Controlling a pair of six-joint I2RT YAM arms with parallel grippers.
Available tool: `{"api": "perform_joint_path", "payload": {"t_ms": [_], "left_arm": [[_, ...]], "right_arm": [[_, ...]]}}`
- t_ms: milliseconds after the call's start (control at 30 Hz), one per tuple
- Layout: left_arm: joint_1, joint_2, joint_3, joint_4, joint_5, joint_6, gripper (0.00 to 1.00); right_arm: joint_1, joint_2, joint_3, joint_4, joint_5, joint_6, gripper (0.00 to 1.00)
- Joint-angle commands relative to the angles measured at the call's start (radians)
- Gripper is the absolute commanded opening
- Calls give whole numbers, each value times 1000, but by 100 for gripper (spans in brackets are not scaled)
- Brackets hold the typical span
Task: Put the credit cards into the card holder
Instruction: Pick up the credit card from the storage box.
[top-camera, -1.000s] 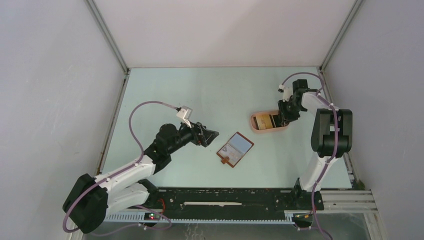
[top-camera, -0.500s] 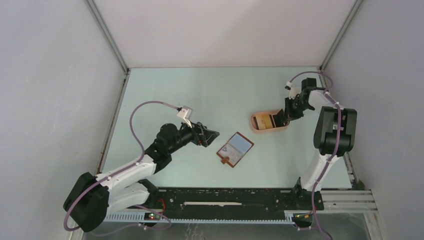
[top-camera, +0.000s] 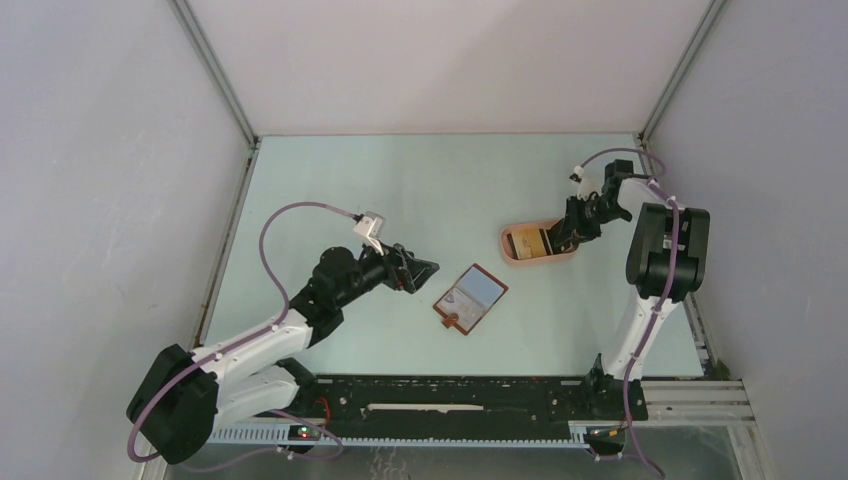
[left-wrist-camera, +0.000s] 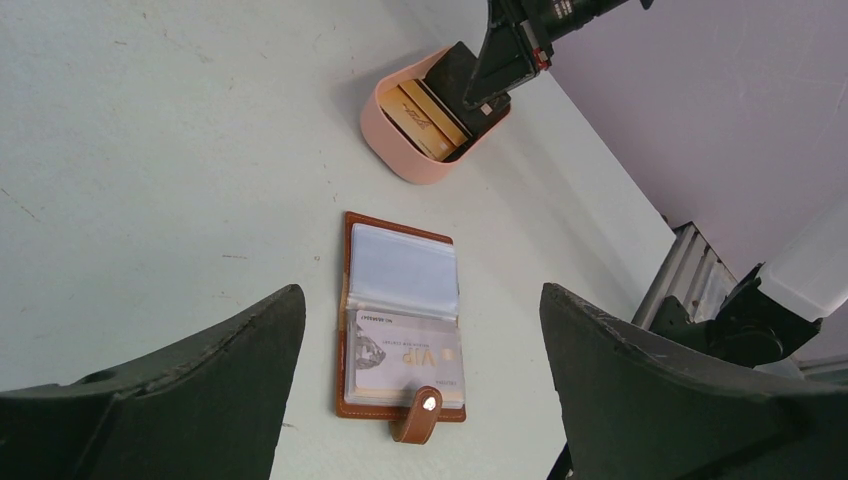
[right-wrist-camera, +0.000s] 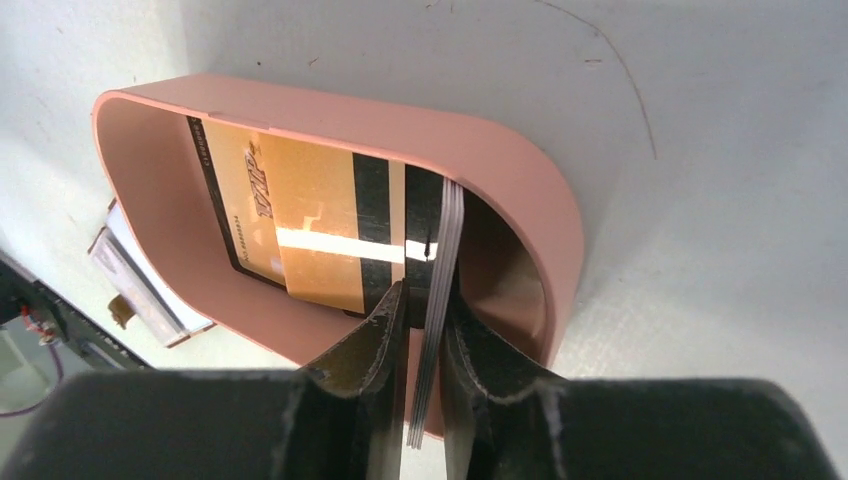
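The card holder, a brown leather wallet, lies open on the table, also in the left wrist view, with a pale VIP card in a clear sleeve. More credit cards, yellow-tan and black, lie in the pink tray. My right gripper reaches into the tray's right end. In its wrist view the fingers pinch a thin stack of cards seen edge-on. My left gripper is open and empty, just left of the wallet, its fingers either side of it in the left wrist view.
The pink tray sits to the upper right of the wallet, near the right wall. In the left wrist view a tilted dark card stands in the tray under the right gripper. The metal rail runs along the near table edge.
The right wrist has swung back toward the right wall, with the fingers staying in the tray's right end. The left arm and the wallet have not moved.
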Motion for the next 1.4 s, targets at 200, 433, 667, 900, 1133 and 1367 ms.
{"api": "perform_joint_path", "payload": {"t_ms": [200, 433, 667, 900, 1133, 1367], "left_arm": [[6, -1, 40, 33, 16, -3, 91], [7, -2, 39, 34, 19, -5, 91], [6, -2, 38, 33, 18, -5, 91], [6, -1, 38, 34, 19, -5, 91], [6, -1, 40, 33, 20, -3, 91], [6, -1, 41, 33, 23, -4, 91]], "right_arm": [[-26, 15, 44, -18, -49, 42, 29], [-49, 37, 53, -28, -102, 45, 26], [-67, 45, 55, -37, -152, 31, 20], [-68, 45, 56, -44, -164, 11, 19], [-72, 50, 61, -58, -186, 1, 20], [-86, 40, 62, -62, -201, 1, 21]]}}
